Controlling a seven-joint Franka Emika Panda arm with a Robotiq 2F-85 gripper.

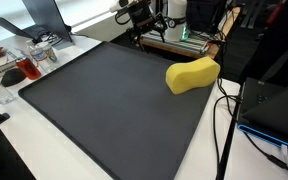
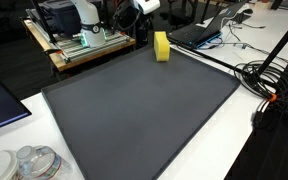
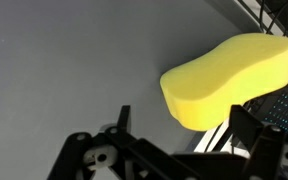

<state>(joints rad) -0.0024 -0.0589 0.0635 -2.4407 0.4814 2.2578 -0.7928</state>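
Note:
A yellow, peanut-shaped sponge (image 1: 192, 74) lies near the far corner of a dark grey mat (image 1: 104, 110). It shows in both exterior views (image 2: 161, 45), with the mat (image 2: 144, 110) under it. In the wrist view the sponge (image 3: 224, 80) fills the upper right, just ahead of my gripper (image 3: 184, 135). The two black fingers stand wide apart with nothing between them. In both exterior views my gripper (image 1: 139, 14) (image 2: 124, 18) hangs above the mat's back edge, apart from the sponge and not touching it.
Clear plastic containers (image 1: 29, 62) (image 2: 32, 163) stand beside the mat. A laptop (image 2: 202, 32) and a tangle of cables (image 2: 266, 78) lie past the sponge. A black box (image 1: 274, 105) sits by the mat's edge. The arm's wooden base (image 2: 84, 48) is behind the mat.

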